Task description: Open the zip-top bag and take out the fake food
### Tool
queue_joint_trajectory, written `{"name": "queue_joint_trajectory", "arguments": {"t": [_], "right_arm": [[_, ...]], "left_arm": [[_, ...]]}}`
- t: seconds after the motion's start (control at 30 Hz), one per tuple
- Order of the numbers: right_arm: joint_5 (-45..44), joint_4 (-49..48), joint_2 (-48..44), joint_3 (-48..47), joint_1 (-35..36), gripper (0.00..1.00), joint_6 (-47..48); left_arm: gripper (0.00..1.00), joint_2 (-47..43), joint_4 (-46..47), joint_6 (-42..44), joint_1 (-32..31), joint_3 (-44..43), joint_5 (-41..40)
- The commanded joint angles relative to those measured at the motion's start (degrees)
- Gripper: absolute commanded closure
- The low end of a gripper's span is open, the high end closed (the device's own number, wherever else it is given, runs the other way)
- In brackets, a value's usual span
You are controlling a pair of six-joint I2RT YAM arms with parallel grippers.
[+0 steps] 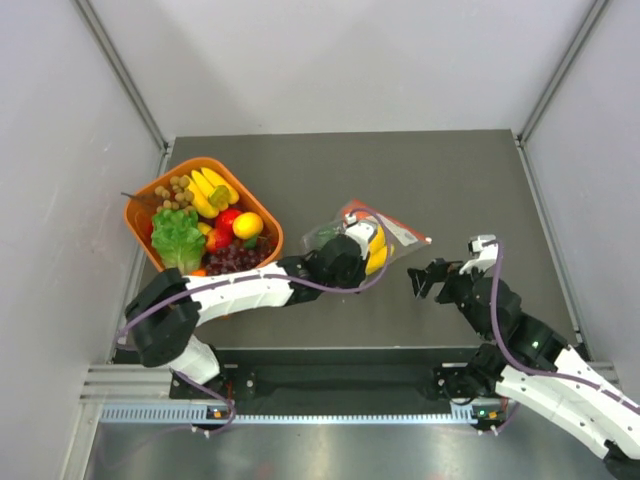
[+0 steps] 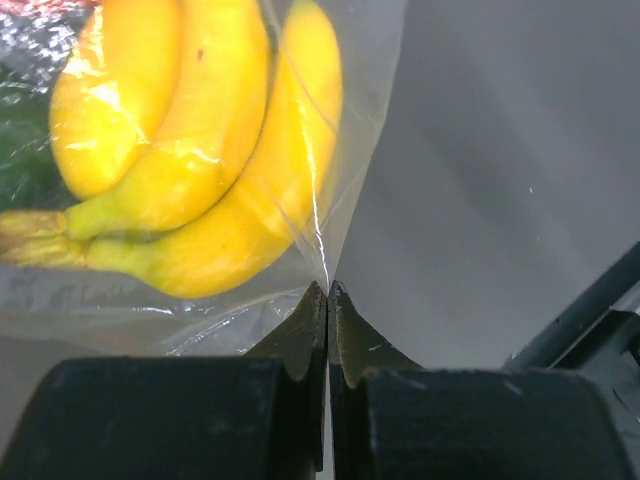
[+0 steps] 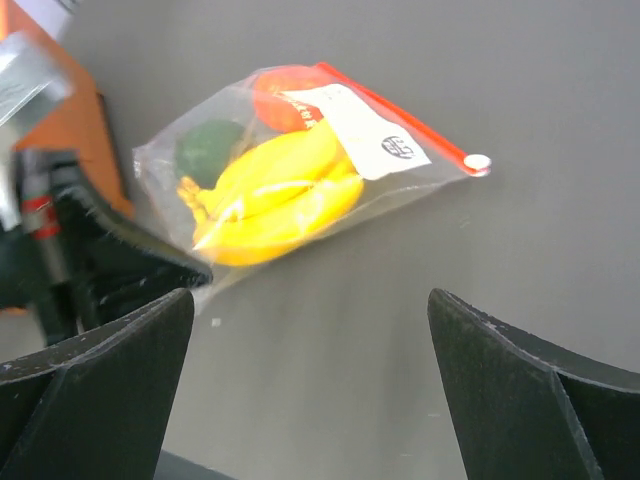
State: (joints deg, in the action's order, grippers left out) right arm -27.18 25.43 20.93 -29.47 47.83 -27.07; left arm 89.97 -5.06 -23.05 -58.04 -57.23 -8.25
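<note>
The zip-top bag (image 1: 395,232) lies mid-table, clear, with an orange-red zip strip (image 3: 400,115) and a white slider (image 3: 477,162) at its end. Inside are a yellow banana bunch (image 3: 280,190), an orange-red round fruit (image 3: 278,95) and a dark green fruit (image 3: 208,148). My left gripper (image 1: 360,270) is shut on the bag's plastic edge (image 2: 322,255) beside the banana bunch (image 2: 200,180). My right gripper (image 1: 425,278) is open and empty just right of the bag; its fingers (image 3: 110,370) stand wide apart over bare table.
An orange basket (image 1: 140,215) at the back left holds bananas, lettuce (image 1: 178,238), grapes and other toy food. The left arm lies across the table's front, from its base to the bag. Grey walls close in both sides.
</note>
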Motion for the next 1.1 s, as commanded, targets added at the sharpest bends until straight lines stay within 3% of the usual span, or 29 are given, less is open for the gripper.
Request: {"name": "queue_joint_trajectory", "arguments": {"t": [0.0,0.3,0.47,0.67,0.93,1.07], "right_arm": [[1.86,-8.98,-4.39,6.08,0.24,0.00,-11.92],[-0.33,-13.21,-4.32,14.97,0.15,0.00,-22.31],[-0.59,-22.78,-3.00,19.62,0.15,0.00,-24.69],[-1.56,-38.14,6.29,22.62,0.24,0.00,-24.79],[-0.07,-51.69,21.60,22.18,-0.81,0.00,-23.83],[2.03,-60.39,24.60,23.32,-0.81,0.21,-19.97]], "left_arm": [[1.00,-7.70,9.44,-5.16,-1.89,5.10,-4.05],[1.00,-17.19,9.19,-6.22,-5.94,10.91,-8.89],[1.00,-20.80,9.80,-7.18,-6.73,14.51,-7.40],[1.00,-22.30,11.04,-7.19,-8.40,17.85,-5.64],[1.00,-25.19,14.55,-6.57,-12.88,21.02,-3.71],[1.00,-25.38,15.60,-5.78,-14.29,22.16,0.41]]}}
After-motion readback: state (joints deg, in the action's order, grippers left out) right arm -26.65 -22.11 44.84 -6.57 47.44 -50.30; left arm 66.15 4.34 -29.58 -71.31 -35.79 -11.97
